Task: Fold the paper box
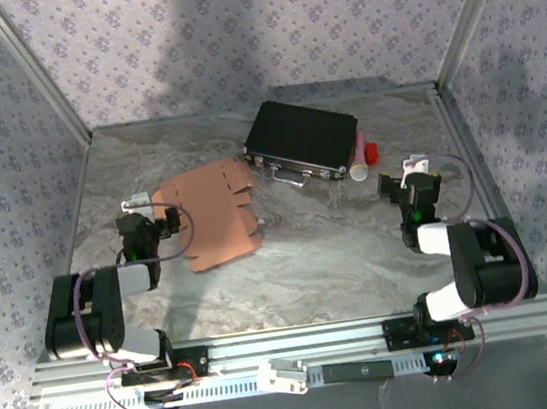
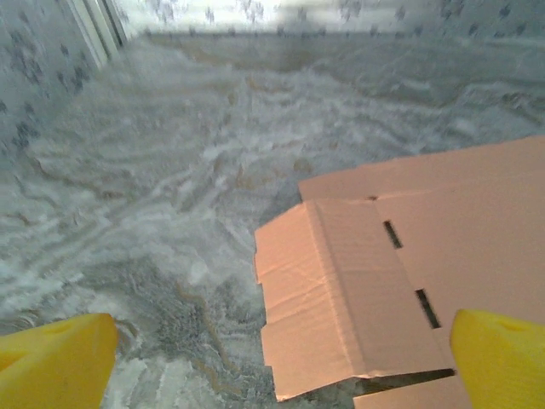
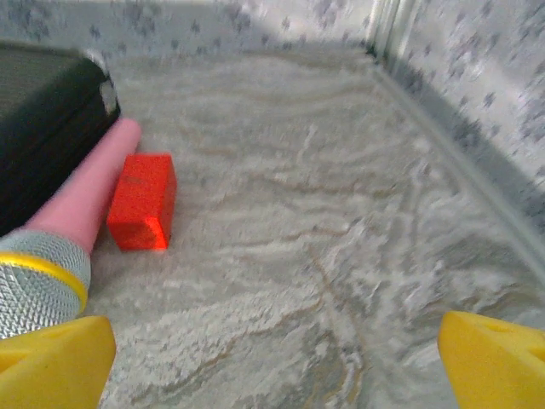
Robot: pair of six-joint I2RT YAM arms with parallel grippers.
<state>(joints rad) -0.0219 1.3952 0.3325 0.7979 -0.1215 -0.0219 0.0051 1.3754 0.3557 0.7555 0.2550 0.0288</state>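
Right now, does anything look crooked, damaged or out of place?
Nothing looks damaged or spilled. The paper box lies flat and unfolded, askew to the table edges; the black case sits at an angle too. A pink microphone and red block lie beside it.

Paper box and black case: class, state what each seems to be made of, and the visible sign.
The paper box: thin salmon-pink cardboard, matte; it lies flat with creases and cut slots. The black case: probably hard plastic shell, dull black, with bright trim and latches that look like metal.
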